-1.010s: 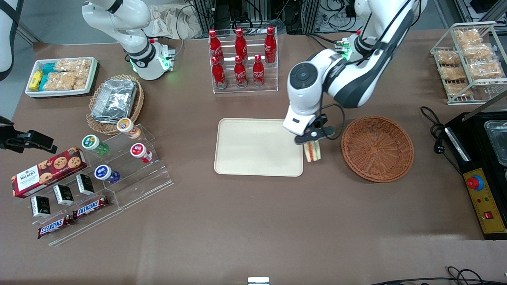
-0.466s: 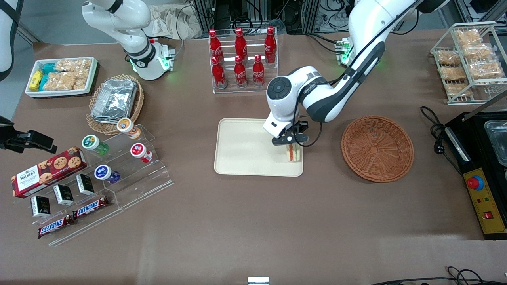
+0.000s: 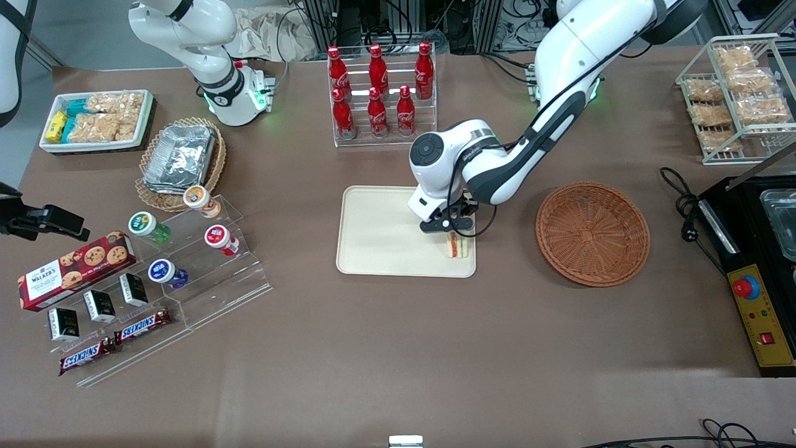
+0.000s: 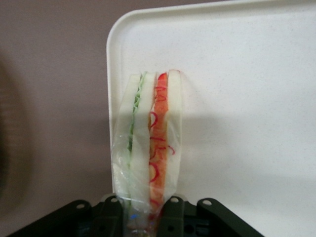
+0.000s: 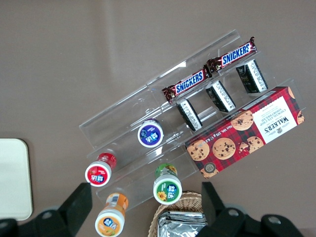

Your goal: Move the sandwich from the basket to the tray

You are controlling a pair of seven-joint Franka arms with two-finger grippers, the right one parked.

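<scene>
I have the left arm's black two-finger gripper [image 3: 450,231] over the corner of the flat cream-beige plastic tray [image 3: 379,230] that lies nearest the front camera and toward the working arm's end of the table, and it is pinching the small clear-wrapped triangular sandwich of white bread with green and orange-red filling [image 3: 456,245] by one end, the fingers [image 4: 109,213] clamped either side of the wrap. In the wrist view the sandwich [image 4: 148,153] hangs right along the tray's [image 4: 237,74] low rim, with its green-filled side roughly over the rim and the brown tabletop [image 4: 54,98] just beside it. That is my worry: if I let go here, the wedge could land partly on the rim and tip outward onto the table, since it stands on a narrow edge and has little to steady it. I cannot tell whether its tip is touching the tray surface or hanging just above it, so a release from height could also make it bounce or roll. The slick wrap may cling to a finger and drag the sandwich as I pull away. The round reddish-brown woven wicker basket [image 3: 592,233] sits empty, well apart, so I judge only the set-down remains; nudging further inward over the tray first seems the safer call.
</scene>
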